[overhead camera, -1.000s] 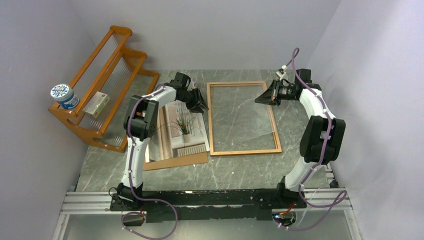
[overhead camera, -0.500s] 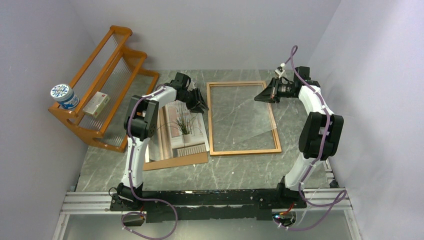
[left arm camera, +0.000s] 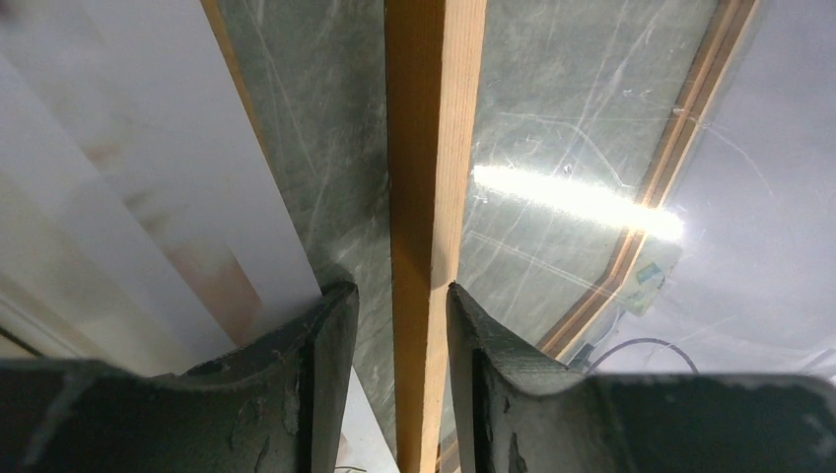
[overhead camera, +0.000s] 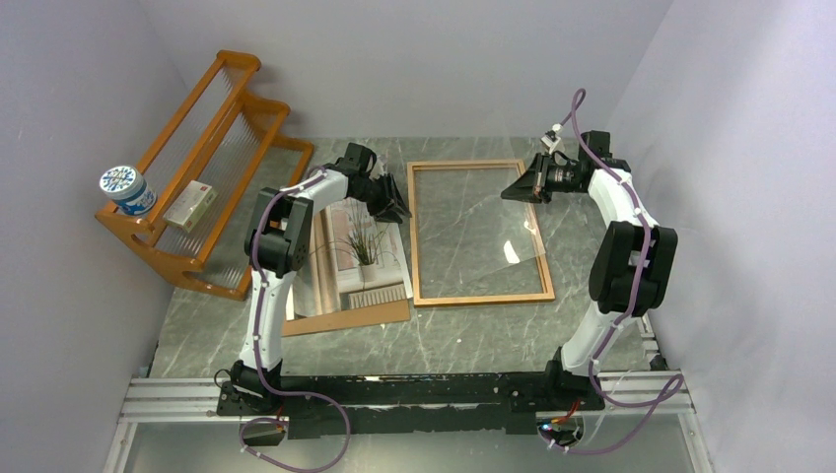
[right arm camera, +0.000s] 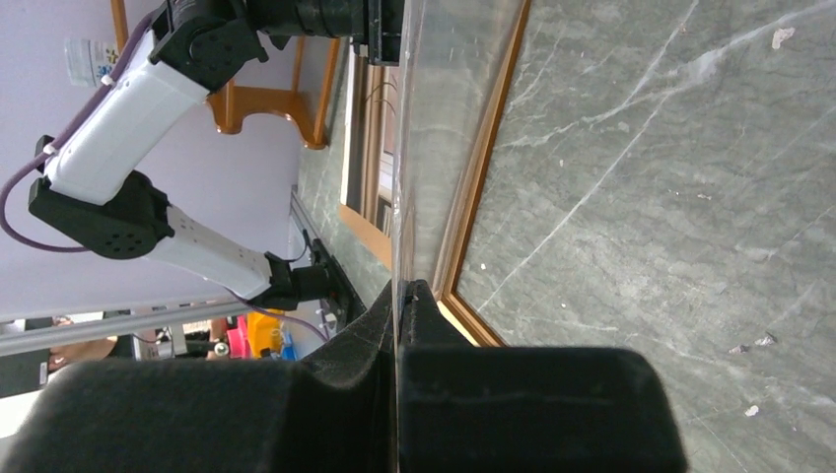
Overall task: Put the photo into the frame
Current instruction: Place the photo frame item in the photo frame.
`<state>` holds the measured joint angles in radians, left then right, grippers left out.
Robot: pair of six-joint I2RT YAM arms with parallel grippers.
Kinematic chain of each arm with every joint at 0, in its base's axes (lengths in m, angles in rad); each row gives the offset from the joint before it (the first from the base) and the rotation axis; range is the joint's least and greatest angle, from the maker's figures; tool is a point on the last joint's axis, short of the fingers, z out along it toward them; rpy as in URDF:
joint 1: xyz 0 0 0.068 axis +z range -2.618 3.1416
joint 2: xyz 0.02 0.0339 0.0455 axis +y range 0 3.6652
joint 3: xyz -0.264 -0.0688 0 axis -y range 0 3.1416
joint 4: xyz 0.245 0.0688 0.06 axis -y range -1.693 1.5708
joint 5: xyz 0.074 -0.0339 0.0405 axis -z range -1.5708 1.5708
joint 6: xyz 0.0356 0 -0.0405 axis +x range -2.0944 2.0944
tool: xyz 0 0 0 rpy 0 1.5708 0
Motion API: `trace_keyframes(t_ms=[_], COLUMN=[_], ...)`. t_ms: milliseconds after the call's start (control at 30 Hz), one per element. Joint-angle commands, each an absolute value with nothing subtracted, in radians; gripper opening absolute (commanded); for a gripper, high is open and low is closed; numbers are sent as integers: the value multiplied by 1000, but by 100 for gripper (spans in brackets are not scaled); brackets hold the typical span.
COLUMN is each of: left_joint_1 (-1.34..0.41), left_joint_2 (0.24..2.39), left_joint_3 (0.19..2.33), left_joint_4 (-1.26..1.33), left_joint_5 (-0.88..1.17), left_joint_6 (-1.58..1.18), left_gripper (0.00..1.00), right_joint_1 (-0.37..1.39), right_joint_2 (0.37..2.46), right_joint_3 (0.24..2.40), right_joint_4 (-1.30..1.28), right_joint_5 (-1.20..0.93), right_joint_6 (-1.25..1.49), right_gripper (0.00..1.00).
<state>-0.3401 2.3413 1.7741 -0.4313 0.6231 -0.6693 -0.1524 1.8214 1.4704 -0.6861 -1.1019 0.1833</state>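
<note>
The right claw [right arm camera: 399, 296] is clamped shut on the edge of a clear pane [right arm camera: 444, 89], which is held tilted over the frame [overhead camera: 480, 299] lying flat on the desk [overhead camera: 473, 340]. The left claw [left arm camera: 394, 291] is set half-open astride the frame's left rail, with a sliver of gap on each side. The photo [overhead camera: 365, 251] is laid on a brown backing board [overhead camera: 345, 317] just left of the frame; on the orange rack [overhead camera: 212, 128], the print on a blue-and-white tin [overhead camera: 126, 189] and a small box [overhead camera: 190, 207] cannot be read.
</note>
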Motion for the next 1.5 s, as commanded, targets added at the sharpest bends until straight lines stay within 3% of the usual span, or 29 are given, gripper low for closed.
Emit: trace_keyframes(t_ms=[0, 767, 1467], left_joint_1=[-350, -350, -348], left_joint_2=[2381, 2395, 2401], left_joint_3=[1802, 1821, 1821], left_joint_4=[-451, -472, -476], left_joint_5=[603, 602, 606], left_joint_6=[-651, -645, -634], left_gripper=[44, 43, 43], right_joint_1=[-147, -147, -147], right_joint_2=[1751, 1718, 1718], right_joint_3=[1464, 1398, 1372], right_joint_4=[-623, -566, -493], right_joint_5=[-1126, -1034, -1089], right_joint_6=[167, 215, 373], right_gripper=[0, 0, 0])
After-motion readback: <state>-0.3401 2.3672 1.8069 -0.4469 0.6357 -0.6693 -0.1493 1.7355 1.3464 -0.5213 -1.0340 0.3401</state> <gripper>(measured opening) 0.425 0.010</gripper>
